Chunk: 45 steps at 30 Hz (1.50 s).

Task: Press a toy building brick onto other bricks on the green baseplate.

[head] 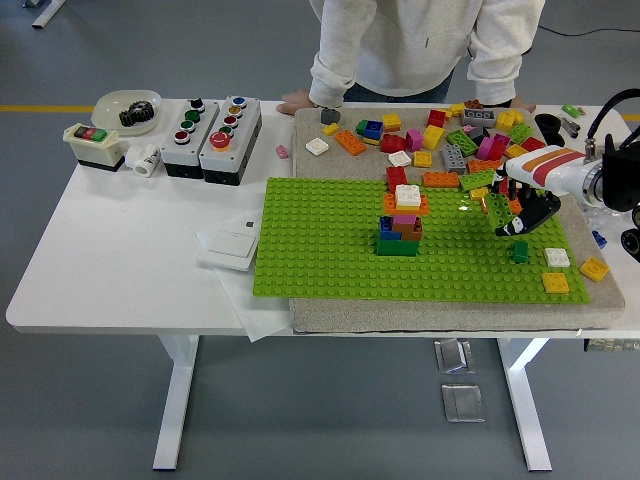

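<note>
While the right hand [520,208] reaches in from the right edge over the far right part of the green baseplate [320,250], its dark fingers [528,216] curl around a green brick [497,206] held well above the studs. The brick is a flat, bright green piece, partly hidden by the fingers, so its stud count cannot be told. Near the middle of the baseplate stands the brick stack [402,222]: a dark green base, blue and brown pieces, a pink layer, an orange plate and a white brick on top. Wide bare studs lie between the stack and the hand, and more to the stack's left. A small dark green brick [519,251] sits just below the hand; white [557,257] and yellow [555,282] bricks lie near the baseplate's right edge. The loose brick pile [450,135] crowds the far side, close behind the hand. A person's hand [296,101] rests on the table's far edge.
</note>
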Available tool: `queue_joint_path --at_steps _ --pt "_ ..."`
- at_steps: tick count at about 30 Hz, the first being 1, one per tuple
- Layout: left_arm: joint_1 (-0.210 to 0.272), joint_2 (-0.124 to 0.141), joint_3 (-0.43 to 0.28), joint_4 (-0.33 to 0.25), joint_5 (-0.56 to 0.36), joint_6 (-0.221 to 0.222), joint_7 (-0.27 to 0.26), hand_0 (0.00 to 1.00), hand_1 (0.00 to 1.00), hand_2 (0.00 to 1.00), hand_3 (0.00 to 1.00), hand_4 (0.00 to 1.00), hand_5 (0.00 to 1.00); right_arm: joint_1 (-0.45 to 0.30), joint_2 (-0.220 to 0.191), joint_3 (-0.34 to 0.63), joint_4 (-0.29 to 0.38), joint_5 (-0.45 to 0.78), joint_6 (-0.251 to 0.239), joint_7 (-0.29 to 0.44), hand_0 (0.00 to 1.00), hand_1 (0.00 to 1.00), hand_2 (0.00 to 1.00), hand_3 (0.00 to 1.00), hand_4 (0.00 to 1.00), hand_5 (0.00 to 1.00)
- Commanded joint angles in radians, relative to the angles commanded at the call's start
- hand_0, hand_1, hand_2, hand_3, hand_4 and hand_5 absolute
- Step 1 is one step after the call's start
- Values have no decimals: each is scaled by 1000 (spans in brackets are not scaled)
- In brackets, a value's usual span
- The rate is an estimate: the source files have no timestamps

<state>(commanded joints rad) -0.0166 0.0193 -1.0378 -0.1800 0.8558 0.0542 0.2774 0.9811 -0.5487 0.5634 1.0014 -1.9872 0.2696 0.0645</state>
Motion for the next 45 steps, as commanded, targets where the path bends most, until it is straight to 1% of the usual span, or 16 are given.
queue_joint_path --at_steps 6,9,10,13,15,19,20,22,26,31,37,45 --pt "0 3 -1 0 -1 1 0 878 839 837 639 721 644 37 -24 -1 39 21 38 -15 427 480 539 493 708 413" --pt "0 4 3 0 -6 1 0 878 839 837 639 721 644 64 -26 -8 64 34 87 -41 427 480 539 493 708 413" --pt "0 4 4 0 -6 1 0 878 839 837 639 721 644 67 -27 -9 67 35 94 -44 427 480 539 493 708 413" --pt "-1 6 9 0 -12 0 -1 879 841 838 640 721 644 102 -23 -19 97 52 140 -71 422 481 541 495 712 413" --pt "-1 7 10 0 -14 0 -1 879 841 838 640 721 644 115 -20 -21 109 57 158 -82 422 481 541 495 712 413" --pt "0 10 14 0 -19 1 0 881 839 838 639 721 643 149 1 -23 137 97 228 -133 432 480 543 497 714 411" --pt "0 10 15 0 -19 1 0 881 839 838 639 721 643 152 3 -24 139 101 234 -137 432 480 543 497 714 411" --pt "0 11 17 0 -21 1 0 881 839 838 639 721 643 167 21 -19 146 126 267 -163 432 480 543 497 714 411" --pt "0 14 24 0 -28 2 1 880 839 838 640 722 643 187 48 -13 147 150 310 -198 430 480 548 501 719 415" --pt "1 17 30 0 -33 3 2 881 840 839 640 723 644 203 85 -4 135 153 344 -230 429 479 549 503 721 418" --pt "4 18 35 0 -35 3 4 880 840 841 641 724 644 210 121 5 125 145 372 -259 427 479 550 502 725 423" --pt "6 21 41 0 -34 3 5 879 842 841 641 725 645 220 170 20 117 123 376 -265 427 478 550 502 734 436"
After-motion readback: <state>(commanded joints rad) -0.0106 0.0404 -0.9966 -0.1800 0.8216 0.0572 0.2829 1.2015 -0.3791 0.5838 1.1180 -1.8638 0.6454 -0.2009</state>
